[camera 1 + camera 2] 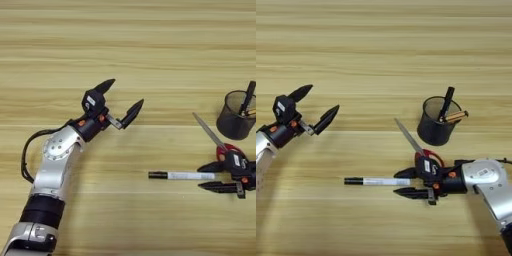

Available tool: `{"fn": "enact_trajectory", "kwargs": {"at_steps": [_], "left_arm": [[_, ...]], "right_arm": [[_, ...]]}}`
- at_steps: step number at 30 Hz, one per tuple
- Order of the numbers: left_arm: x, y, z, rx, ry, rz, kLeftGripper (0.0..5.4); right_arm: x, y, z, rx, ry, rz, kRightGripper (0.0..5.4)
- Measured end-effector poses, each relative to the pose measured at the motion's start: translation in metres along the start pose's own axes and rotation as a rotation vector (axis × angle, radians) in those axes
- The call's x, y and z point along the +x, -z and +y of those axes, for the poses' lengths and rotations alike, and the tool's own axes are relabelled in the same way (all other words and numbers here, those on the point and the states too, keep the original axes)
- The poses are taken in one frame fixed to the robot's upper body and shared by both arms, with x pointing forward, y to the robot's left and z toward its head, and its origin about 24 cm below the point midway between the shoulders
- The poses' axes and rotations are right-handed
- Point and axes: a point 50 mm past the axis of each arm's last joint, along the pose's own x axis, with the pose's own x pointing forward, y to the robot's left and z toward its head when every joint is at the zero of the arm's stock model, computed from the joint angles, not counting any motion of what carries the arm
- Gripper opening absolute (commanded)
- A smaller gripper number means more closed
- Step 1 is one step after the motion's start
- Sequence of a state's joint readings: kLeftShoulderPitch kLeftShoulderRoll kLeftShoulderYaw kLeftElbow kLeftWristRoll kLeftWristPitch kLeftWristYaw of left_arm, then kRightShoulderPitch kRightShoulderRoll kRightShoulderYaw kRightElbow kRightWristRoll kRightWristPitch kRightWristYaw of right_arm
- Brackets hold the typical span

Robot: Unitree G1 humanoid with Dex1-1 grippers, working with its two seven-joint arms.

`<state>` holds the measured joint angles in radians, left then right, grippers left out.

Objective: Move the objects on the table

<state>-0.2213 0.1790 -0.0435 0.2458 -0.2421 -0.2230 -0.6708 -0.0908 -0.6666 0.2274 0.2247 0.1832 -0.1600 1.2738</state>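
Note:
A slim white marker with a black cap on its left end lies flat on the table. My right gripper is open at the marker's white right end, one finger on each side of it. Red-handled scissors lie just behind that gripper, the blades pointing up-left and the handles partly hidden by the wrist. A black mesh pen cup stands upright behind the scissors with pens in it. My left gripper hovers open over bare wood at the left, holding nothing.
The left forearm slants in from the lower left corner with a black cable looped beside it. The right forearm comes in from the lower right, close to the cup and scissors.

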Motion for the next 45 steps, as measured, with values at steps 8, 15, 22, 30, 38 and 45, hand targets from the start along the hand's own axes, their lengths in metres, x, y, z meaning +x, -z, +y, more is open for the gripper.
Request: {"fn": "enact_trajectory", "kwargs": {"at_steps": [8, 15, 22, 30, 38, 45], "left_arm": [[0.000, 0.000, 0.000, 0.001, 0.000, 0.001, 5.40], [0.000, 0.000, 0.000, 0.001, 0.000, 0.001, 5.40], [0.000, 0.000, 0.000, 0.001, 0.000, 0.000, 5.40], [0.000, 0.000, 0.000, 0.000, -0.001, 0.000, 5.40], [0.000, 0.002, 0.000, -0.006, -0.003, 0.006, 5.40], [0.000, 0.004, -0.001, -0.013, -0.004, 0.007, 5.40]], "right_arm": [[-0.002, 0.001, -0.001, 0.007, 0.005, 0.002, 0.75], [-0.004, 0.001, -0.001, 0.010, 0.012, -0.001, 0.75], [-0.009, -0.002, 0.000, 0.012, 0.029, -0.012, 0.75], [-0.019, -0.029, -0.005, -0.050, 0.064, -0.099, 0.75], [-0.047, -0.064, -0.011, -0.147, 0.124, -0.145, 0.75], [-0.080, -0.091, -0.027, -0.223, 0.194, -0.104, 0.75]]}}
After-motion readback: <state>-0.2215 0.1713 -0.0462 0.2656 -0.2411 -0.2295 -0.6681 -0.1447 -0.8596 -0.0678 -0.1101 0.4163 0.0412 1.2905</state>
